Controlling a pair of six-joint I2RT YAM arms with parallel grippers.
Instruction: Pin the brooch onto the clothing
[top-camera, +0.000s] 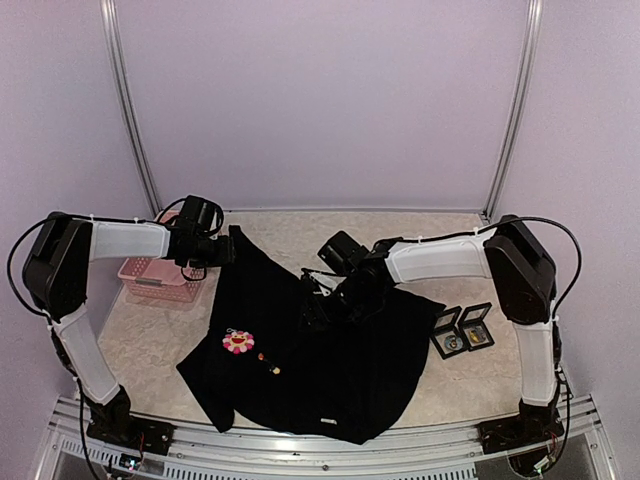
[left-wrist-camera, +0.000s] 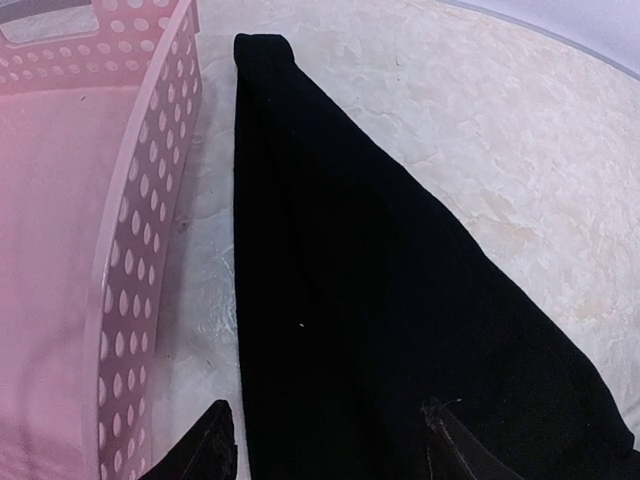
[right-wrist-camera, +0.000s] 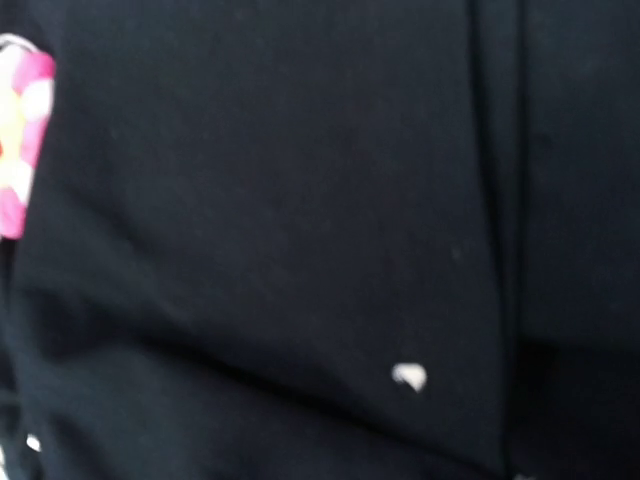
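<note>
The black T-shirt (top-camera: 330, 360) lies spread on the table, with a pink flower (top-camera: 238, 341), a small orange-yellow mark (top-camera: 271, 366) and a white hem label (top-camera: 325, 422). My left gripper (top-camera: 226, 250) hovers over the shirt's far left corner. In the left wrist view it (left-wrist-camera: 330, 445) is open and empty, one fingertip on either side of the cloth's left edge. My right gripper (top-camera: 320, 298) is low over the shirt's middle. Its wrist view shows only black cloth (right-wrist-camera: 300, 200), the flower's edge (right-wrist-camera: 20, 140) and a white speck (right-wrist-camera: 408, 377); its fingers do not show. I cannot make out the brooch.
A pink perforated basket (top-camera: 150, 280) stands at the far left, close beside the left gripper; it also shows in the left wrist view (left-wrist-camera: 120, 300). Two small black display boxes (top-camera: 462, 332) lie open right of the shirt, each with a small round piece too small to identify.
</note>
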